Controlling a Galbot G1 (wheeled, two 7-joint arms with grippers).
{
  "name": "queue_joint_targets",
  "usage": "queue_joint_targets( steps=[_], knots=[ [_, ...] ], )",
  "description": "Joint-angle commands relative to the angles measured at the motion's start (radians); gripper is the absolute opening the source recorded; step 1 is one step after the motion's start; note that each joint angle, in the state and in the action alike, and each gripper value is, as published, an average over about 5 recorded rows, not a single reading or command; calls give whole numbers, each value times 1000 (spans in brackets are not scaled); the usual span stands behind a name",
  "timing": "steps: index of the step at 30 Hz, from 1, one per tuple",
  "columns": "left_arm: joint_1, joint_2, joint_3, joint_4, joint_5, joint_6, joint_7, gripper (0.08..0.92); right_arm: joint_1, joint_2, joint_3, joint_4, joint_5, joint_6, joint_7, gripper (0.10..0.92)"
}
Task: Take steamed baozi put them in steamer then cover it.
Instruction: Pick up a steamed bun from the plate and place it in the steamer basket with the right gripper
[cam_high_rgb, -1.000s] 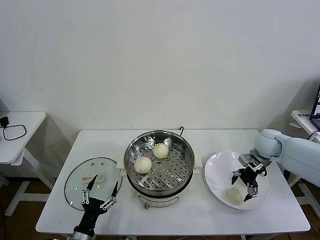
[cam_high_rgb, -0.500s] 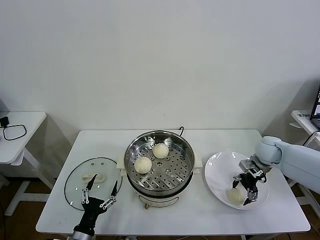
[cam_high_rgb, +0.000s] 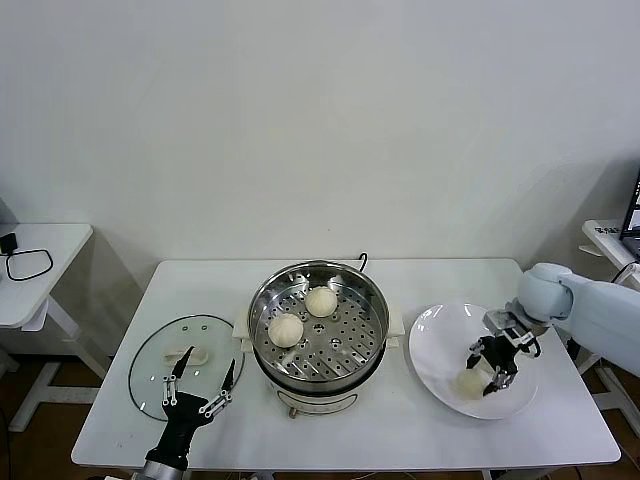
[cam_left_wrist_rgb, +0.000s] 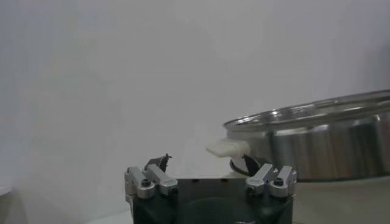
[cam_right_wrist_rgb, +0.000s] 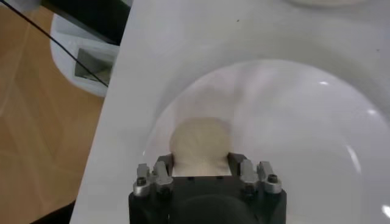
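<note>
The steel steamer (cam_high_rgb: 318, 352) stands mid-table with two baozi on its perforated tray (cam_high_rgb: 286, 329) (cam_high_rgb: 321, 301). A third baozi (cam_high_rgb: 467, 383) lies on the white plate (cam_high_rgb: 440, 345) at the right. My right gripper (cam_high_rgb: 490, 366) is down on the plate, with its fingers closing around this bun. In the right wrist view the bun (cam_right_wrist_rgb: 200, 141) fills the gap between the jaws of my right gripper (cam_right_wrist_rgb: 200, 159). The glass cover (cam_high_rgb: 150, 385) lies flat at the left. My left gripper (cam_high_rgb: 201, 385) hovers open over its near edge. A fourth baozi is not in view.
A side table (cam_high_rgb: 60, 240) with a black cable loop (cam_high_rgb: 28, 263) stands at the far left. A cord (cam_high_rgb: 361, 262) runs behind the steamer. In the left wrist view the steamer's wall (cam_left_wrist_rgb: 323, 143) and cream side handle (cam_left_wrist_rgb: 226, 148) sit just beyond my left gripper (cam_left_wrist_rgb: 204, 164).
My right gripper has stayed low at the plate's bun, and its fingers have narrowed around it. The left gripper has hardly moved.
</note>
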Motion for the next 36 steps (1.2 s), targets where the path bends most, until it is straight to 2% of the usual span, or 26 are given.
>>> queue_joint_targets(
  steps=[1, 8, 13, 25, 36],
  knots=[
    [0, 4, 2, -7, -1, 3, 0, 823, 388, 39, -134, 82, 81, 106, -36, 590],
    [0, 5, 10, -13, 0, 5, 0, 823, 657, 216, -211, 177, 123, 247, -48, 563],
    [3, 6, 8, -19, 0, 6, 1, 823, 692, 350, -195, 229, 129, 292, -35, 552],
    [-1, 6, 5, -17, -1, 3, 2, 823, 491, 512, -172, 336, -55, 383, 34, 543],
    [-2, 2, 4, -14, -2, 1, 2, 823, 368, 583, -135, 299, -241, 493, 39, 543]
  ],
)
